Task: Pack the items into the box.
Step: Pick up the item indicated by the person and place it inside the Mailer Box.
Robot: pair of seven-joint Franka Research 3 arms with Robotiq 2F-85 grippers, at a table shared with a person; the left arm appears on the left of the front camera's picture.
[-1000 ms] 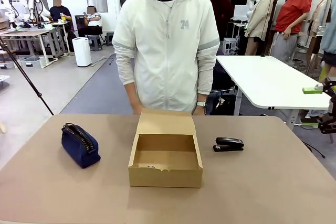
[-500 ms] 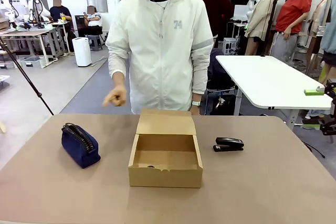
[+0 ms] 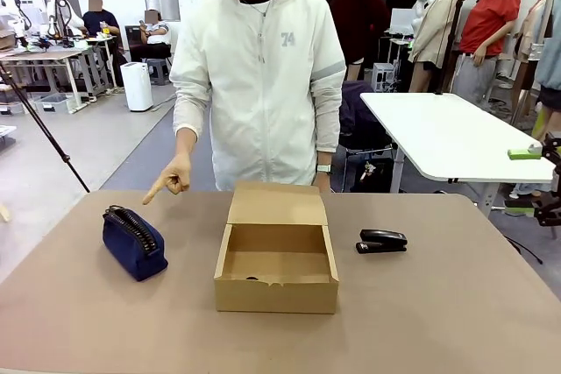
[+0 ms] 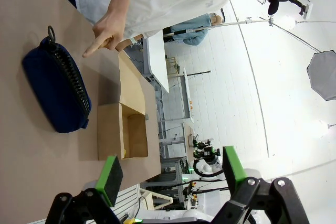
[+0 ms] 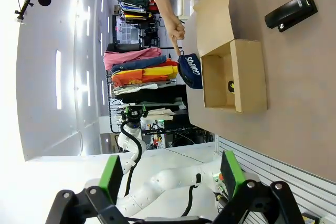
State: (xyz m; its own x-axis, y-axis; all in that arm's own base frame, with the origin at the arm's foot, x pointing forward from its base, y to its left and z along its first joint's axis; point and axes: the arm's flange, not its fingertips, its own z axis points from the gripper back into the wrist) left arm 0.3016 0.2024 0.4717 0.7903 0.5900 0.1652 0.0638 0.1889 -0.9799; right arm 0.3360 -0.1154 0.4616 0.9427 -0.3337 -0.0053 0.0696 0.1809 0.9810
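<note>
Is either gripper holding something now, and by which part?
Nothing is held. The left gripper and right gripper are open and empty; the pouch and stapler lie on the table.

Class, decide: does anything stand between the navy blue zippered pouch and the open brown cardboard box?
Nothing visible: bare tabletop lies between the navy blue zippered pouch and brown cardboard box. The person's pointing hand is beyond it.

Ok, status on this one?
Left gripper, right gripper open, empty. Pouch, stapler on table beside open box, not packed. Person's hand pointing at pouch.
</note>
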